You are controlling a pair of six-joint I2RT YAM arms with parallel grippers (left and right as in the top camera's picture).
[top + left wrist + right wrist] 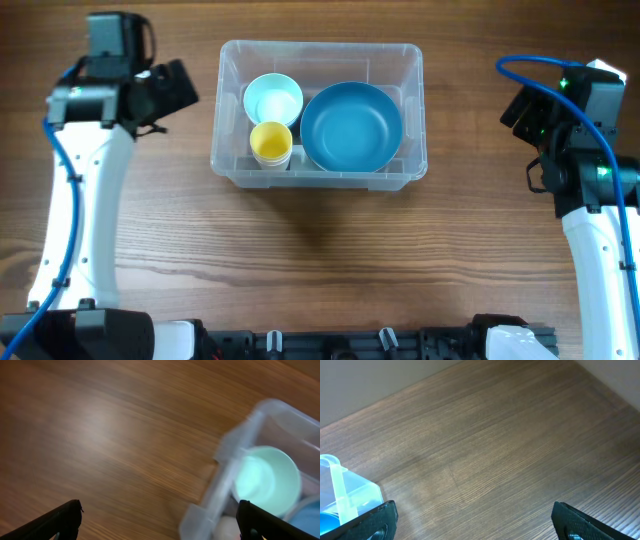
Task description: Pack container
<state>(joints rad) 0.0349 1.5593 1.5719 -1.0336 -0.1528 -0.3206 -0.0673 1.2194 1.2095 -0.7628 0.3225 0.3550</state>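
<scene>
Overhead: wooden table [320, 250] fills frame. Left arm [85, 200] on the left edge, right arm [600, 250] on the right edge, both white with blue cable, both well apart from the tub. Container [320, 48] is a clear tub sitting upright at table centre toward the far side, between the two arms, nothing touching it from outside.

Inside it: big blue bowl [351, 126] fills the right part. Pale cyan bowl [272, 100] sits in the left part, far corner. Small yellow cup [271, 142] is just in front of the cyan bowl, near the front wall, beside the blue bowl.

Left gripper [160, 512]: fingers spread wide, nothing between them, above bare wood just beside the tub's corner; left wrist view is blurred. Right gripper [475, 512]: fingers spread wide too, holding nothing, over bare wood, with the tub's corner only at the frame's left edge.
</scene>
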